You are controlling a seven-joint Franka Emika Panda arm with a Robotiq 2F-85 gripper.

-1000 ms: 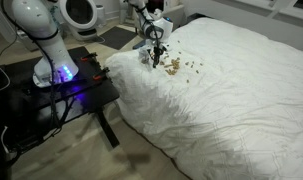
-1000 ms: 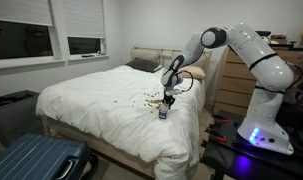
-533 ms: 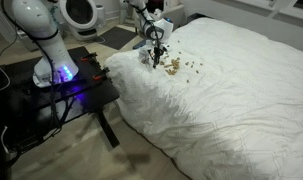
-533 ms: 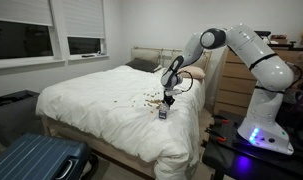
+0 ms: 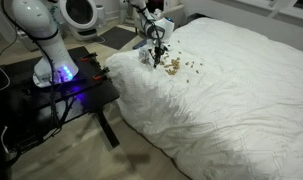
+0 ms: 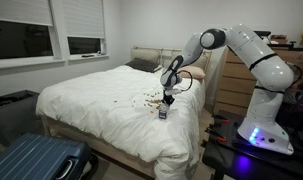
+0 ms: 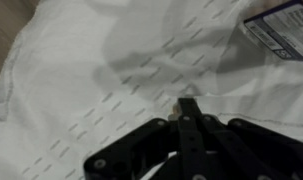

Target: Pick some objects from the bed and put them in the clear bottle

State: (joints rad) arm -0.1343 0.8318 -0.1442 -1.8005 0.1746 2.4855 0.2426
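Tool: wrist view shows both black fingers pressed together, no gap, tips just over the white duvet. Too small to tell if a pellet is pinched between them. Nothing larger is held.

Tool sits in the lower middle of the wrist view, pointing up the frame. The duvet below it is creased, with faint dashed stitch lines running diagonally.

Bottle: small, see-through greyish, standing on the duvet just below and slightly left of the tool in an exterior view. In the wrist view a labelled corner of it shows at the upper right, cut by the frame edge. It is near the tool, with no contact visible.

Pellets: loose tan-brown scatter on the duvet, just right of the tool, centre-top of the frame. In an exterior view they lie left of the tool, towards the middle of the bed.

Bed: rumpled white duvet filling the right half of the frame. The tool works near its corner.

Arm: white, arching from the right of the frame over to the bed edge.

Desk: black, left of the bed, carrying the arm's base, which has a blue glow at its foot.

Suitcase: blue, ribbed, lower left of the frame, on the floor.

Window: upper left, blinds partly down.
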